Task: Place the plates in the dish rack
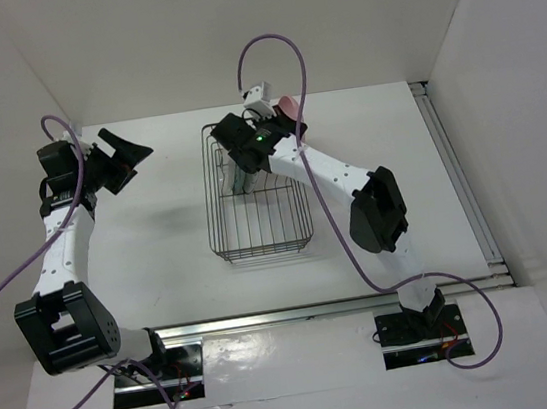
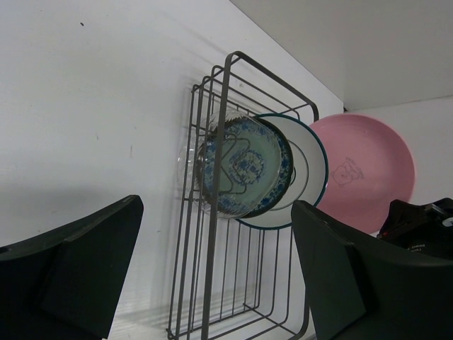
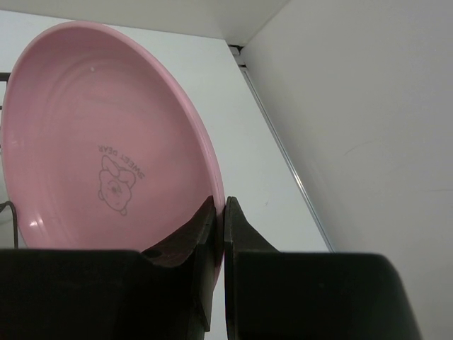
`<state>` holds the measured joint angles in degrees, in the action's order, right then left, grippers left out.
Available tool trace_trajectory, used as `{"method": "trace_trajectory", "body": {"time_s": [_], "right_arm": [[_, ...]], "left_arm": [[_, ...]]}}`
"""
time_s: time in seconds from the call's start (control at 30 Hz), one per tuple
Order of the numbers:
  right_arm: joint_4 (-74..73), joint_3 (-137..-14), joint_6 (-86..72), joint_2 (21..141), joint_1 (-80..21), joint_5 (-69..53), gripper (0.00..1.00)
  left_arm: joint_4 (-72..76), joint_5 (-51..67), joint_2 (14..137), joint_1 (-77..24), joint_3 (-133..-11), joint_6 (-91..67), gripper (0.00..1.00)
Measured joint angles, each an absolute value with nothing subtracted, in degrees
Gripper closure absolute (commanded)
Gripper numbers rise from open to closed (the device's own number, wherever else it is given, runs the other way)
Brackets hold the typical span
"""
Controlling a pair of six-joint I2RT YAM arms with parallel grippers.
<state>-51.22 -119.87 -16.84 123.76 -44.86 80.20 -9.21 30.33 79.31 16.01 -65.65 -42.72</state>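
The dish rack [image 1: 254, 207], a dark wire basket, sits mid-table. In the left wrist view, three plates stand on edge in the dish rack [image 2: 212, 283]: a small clear glass one [image 2: 190, 164], a teal-blue patterned one [image 2: 244, 166] and a white one with a dark teal rim [image 2: 308, 177]. The pink plate [image 3: 106, 142] is held upright by its rim in my right gripper [image 3: 224, 205], which is shut on it. The pink plate [image 2: 364, 170] hangs at the rack's far right end [image 1: 286, 103]; whether it is inside I cannot tell. My left gripper [image 2: 216, 212] stands open and empty, left of the rack [image 1: 121, 154].
White walls close the table in at the back and on both sides. A metal rail [image 1: 462, 180] runs along the table's right edge. The right arm [image 1: 351, 179] reaches across the rack's right side. Purple cables [image 1: 279, 52] loop above both arms.
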Motion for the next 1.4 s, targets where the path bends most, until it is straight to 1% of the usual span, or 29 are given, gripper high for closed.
{"method": "trace_trajectory", "body": {"time_s": [0.3, 0.43, 0.7, 0.8, 1.07, 1.17, 1.2, 1.27, 1.3, 1.33, 1.4], "right_arm": [[-51.44, -119.87, -17.76, 123.79, -44.80, 80.05, 1.00], [-51.48, -119.87, -17.82, 123.79, -44.77, 79.99, 0.95], [-51.53, -120.09, -17.96, 124.22, -44.75, 80.36, 0.95], [-51.86, -121.43, -17.96, 125.62, -45.04, 80.88, 0.98], [-51.99, -123.87, -17.26, 128.84, -46.26, 82.56, 0.98], [-51.99, -123.87, -17.23, 128.92, -46.33, 82.61, 0.95], [-51.99, -123.87, -17.23, 128.92, -46.46, 82.61, 0.91], [-51.99, -123.87, -17.23, 128.92, -46.52, 82.59, 0.88], [-51.99, -123.87, -17.23, 128.95, -46.54, 82.59, 0.83], [-51.96, -123.85, -17.30, 128.92, -46.61, 82.56, 0.83], [-51.99, -123.66, -17.10, 128.92, -46.76, 82.30, 0.80]], "left_arm": [[-9.21, 30.30, 79.55, 16.01, -65.65, -42.72, 0.00], [-9.21, 30.30, 79.55, 16.01, -65.65, -42.72, 0.00], [-9.21, 30.33, 79.55, 16.01, -65.65, -42.72, 0.00], [-9.21, 30.33, 79.55, 16.01, -65.65, -42.72, 0.00], [-9.17, 30.39, 79.85, 16.43, -65.65, -43.72, 0.00], [-9.02, 30.39, 80.07, 16.47, -65.65, -43.79, 0.00], [-8.99, 30.44, 80.12, 16.47, -65.65, -43.79, 0.00], [-8.97, 30.63, 80.14, 16.47, -65.65, -43.81, 0.00], [-8.97, 30.72, 80.14, 16.47, -65.65, -43.79, 0.00], [-8.95, 30.81, 80.14, 16.47, -65.65, -43.81, 0.00], [-8.97, 30.94, 80.14, 16.47, -65.65, -43.81, 0.00]]}}
